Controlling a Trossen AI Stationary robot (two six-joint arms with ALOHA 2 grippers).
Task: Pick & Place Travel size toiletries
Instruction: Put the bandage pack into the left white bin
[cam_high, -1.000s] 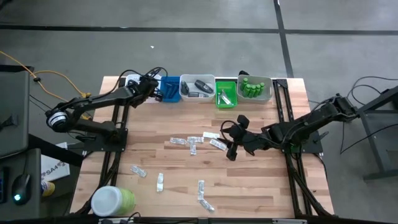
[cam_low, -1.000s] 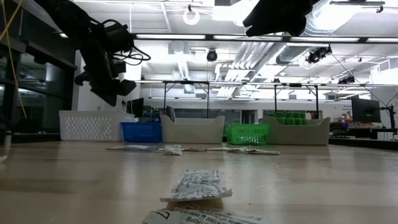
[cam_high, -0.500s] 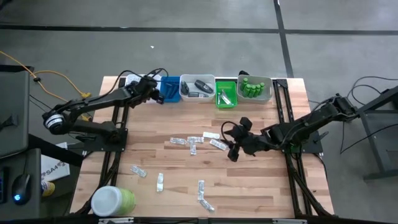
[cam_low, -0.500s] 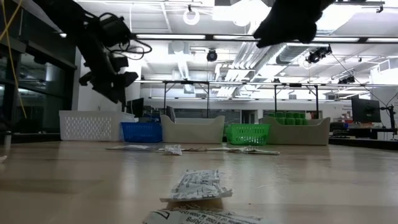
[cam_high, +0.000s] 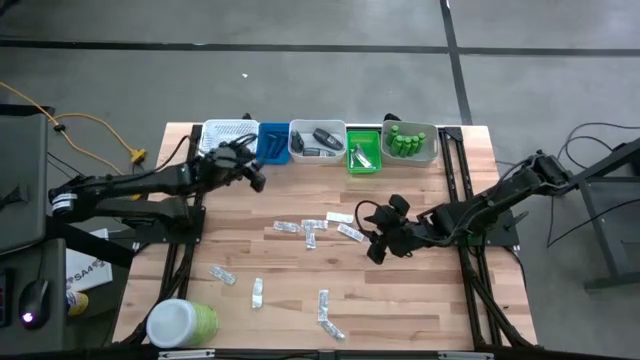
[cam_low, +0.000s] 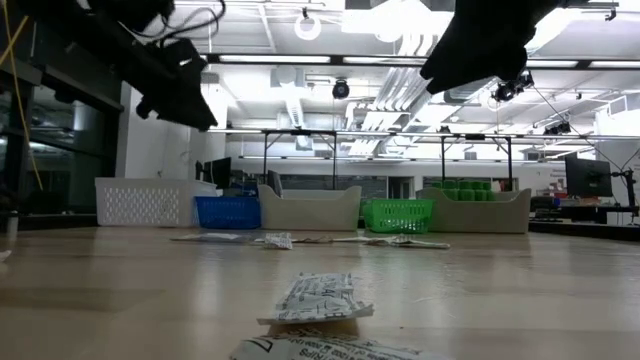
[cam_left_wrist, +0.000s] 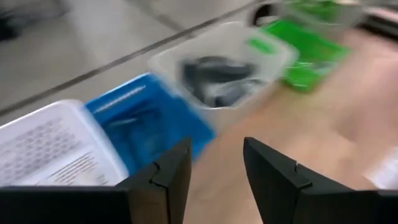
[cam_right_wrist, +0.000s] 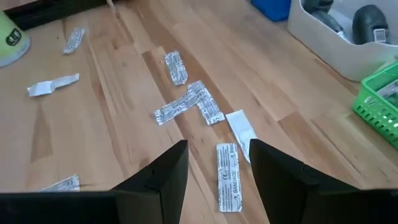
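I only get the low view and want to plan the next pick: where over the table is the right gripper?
Observer: The right gripper hangs just right of the mid-table sachets.
Operator: Fingers open?
Observer: Open and empty; one sachet shows on the table through their gap.
Operator: And the left arm?
Observer: The left gripper is in front of the blue tray, fingers open, holding nothing.

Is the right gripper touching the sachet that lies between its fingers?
Apart. In the right wrist view the right gripper is open above the sachet, with bare wood visible between each finger and it; the low view shows this arm high above the table.
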